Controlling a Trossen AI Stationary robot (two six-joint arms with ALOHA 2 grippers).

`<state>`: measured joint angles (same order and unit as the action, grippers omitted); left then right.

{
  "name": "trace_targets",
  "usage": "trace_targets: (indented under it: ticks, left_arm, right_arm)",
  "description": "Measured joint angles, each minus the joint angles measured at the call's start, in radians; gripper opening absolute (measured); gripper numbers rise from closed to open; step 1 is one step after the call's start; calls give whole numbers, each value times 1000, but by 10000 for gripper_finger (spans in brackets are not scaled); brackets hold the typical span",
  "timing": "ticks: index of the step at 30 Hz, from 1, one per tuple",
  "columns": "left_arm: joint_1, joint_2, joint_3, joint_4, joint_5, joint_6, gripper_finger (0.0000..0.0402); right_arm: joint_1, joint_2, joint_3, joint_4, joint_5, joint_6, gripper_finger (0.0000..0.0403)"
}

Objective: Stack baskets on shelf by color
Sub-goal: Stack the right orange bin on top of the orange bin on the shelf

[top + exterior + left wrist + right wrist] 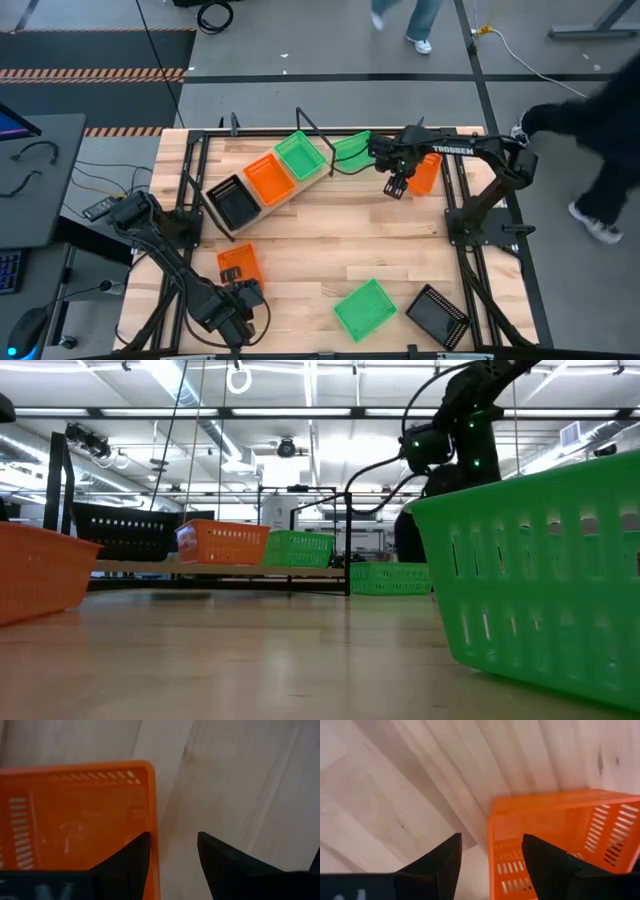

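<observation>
A: Start at the right gripper (490, 857). How do its jaws stand?

B: Parted, nothing held. In the right wrist view the two dark fingers straddle the near wall of an orange perforated plastic basket (560, 835); whether they touch it I cannot tell. In the high view that gripper (396, 186) sits upper right of centre, with the basket (426, 172) just to its right.

A: And the left gripper (172, 852)?

B: Also spread and empty, lower left in the high view (243, 301). Its own orange mesh basket (239, 263) lies just above it; in the left wrist view one finger is over the basket's rim (152, 810), the other outside.

A: Where must they go?

B: To the light wood shelf with black rails (290, 195), upper centre, slanting, holding black, orange and green baskets. I judge the right arm nearer.
</observation>
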<state>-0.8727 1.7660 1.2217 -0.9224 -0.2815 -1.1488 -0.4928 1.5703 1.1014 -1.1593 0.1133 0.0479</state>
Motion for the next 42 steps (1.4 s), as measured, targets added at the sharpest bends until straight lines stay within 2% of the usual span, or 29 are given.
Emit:
trace_targets:
  ticks: [6,14,17,24,26,32,34,37,42]
  left_arm:
    - [1,0,0,42,-79,4,172]
    - [1,0,0,82,-118,54,172]
    - [1,0,0,88,-138,55,172]
    - [1,0,0,114,-203,61,172]
    - [-2,0,0,114,-246,60,172]
    - [-14,0,0,136,-527,61,172]
    - [-12,0,0,141,-591,62,172]
    - [3,0,0,147,-618,62,172]
    - [36,0,0,146,-582,61,172]
  right_arm:
    - [-31,-1,-103,29,23,-34,213]
    - [-53,-1,-217,165,26,-52,199]
    - [-52,-1,-230,165,26,-57,165]
    - [-52,-1,-264,172,-22,-80,33]
    - [-52,-4,-274,174,-28,-80,11]
    - [-51,-10,-282,170,-23,-91,22]
    - [-41,-22,-283,168,-33,-99,20]
    - [-15,-58,-283,168,-78,-101,9]
    - [91,-157,-267,172,-160,-78,8]
